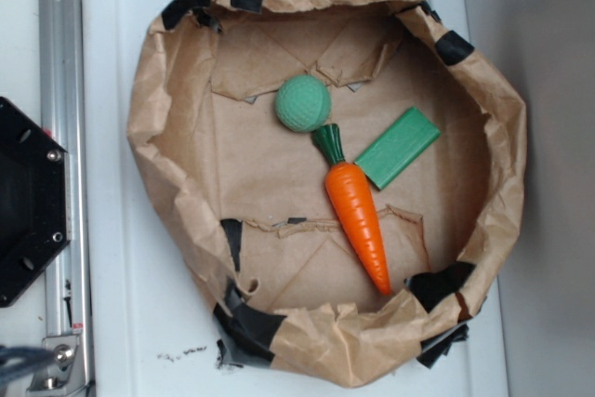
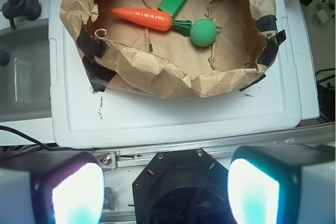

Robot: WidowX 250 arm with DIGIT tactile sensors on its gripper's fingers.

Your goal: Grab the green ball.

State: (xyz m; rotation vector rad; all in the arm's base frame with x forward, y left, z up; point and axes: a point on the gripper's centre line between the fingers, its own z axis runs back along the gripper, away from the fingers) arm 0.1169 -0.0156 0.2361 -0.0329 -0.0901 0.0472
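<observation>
The green ball (image 1: 303, 103), a small mint-green dimpled sphere, lies on the floor of a brown paper basin, touching the dark green top of an orange toy carrot (image 1: 358, 214). It also shows in the wrist view (image 2: 203, 33). My gripper (image 2: 165, 192) is open and empty, its two glowing pads (image 2: 77, 195) far apart at the bottom of the wrist view. It hangs over the black robot base, well short of the basin and the ball. The gripper does not show in the exterior view.
The paper basin's crumpled wall (image 1: 163, 137), patched with black tape, rings the objects. A flat green rectangular block (image 1: 398, 147) lies beside the carrot. The basin stands on a white tray (image 2: 173, 114). A metal rail (image 1: 63, 90) and the black robot base (image 1: 28, 202) lie at the left.
</observation>
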